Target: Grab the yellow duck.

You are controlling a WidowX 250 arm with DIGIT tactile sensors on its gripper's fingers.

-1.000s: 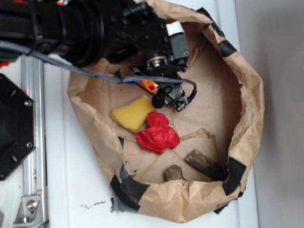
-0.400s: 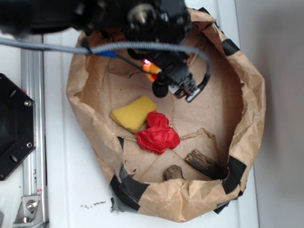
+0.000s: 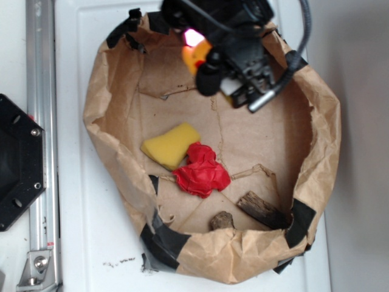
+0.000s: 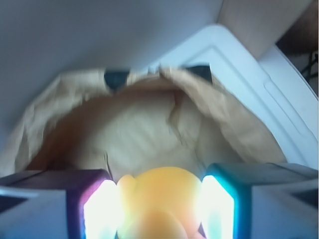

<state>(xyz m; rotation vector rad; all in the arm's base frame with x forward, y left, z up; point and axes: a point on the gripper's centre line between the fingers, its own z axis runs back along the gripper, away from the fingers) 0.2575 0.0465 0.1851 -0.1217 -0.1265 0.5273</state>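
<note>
Here, left to right:
Black plate [image 3: 15, 161]: it sat at the far left edge of the exterior view, beside a metal rail [image 3: 39, 152] that ran up the white bench [image 3: 79, 231].
Paper bowl [image 3: 115, 164]: a crumpled brown paper wall patched with black tape ringed everything else; its brown floor was creased and bare in the middle.
Yellow sponge [image 3: 170, 145]: a flat wedge lay on the bowl floor, left of centre, well below me.
Red cloth [image 3: 202, 171]: it was bunched up, touching the sponge's lower right corner.
Yellow duck [image 3: 196, 56]: I held it up near the top rim of the bowl, clear of the sponge and cloth; in the exterior view only a yellow-orange patch showed beside a bright pink glow. In the wrist view it filled the bottom centre, rounded and blurred [image 4: 159, 204].
My fingers [image 4: 159, 209]: they were narrowed onto the duck, one glowing pad [image 4: 99, 211] pressed on its left flank and the other on its right. From outside, my fingers [image 3: 203, 61] were mostly hidden under black housing and a grey cable.
Wood pieces: a small stub [image 3: 222, 220] and a longer dark chunk [image 3: 262, 210] lay at the bowl's lower right, near the taped rim.
</note>
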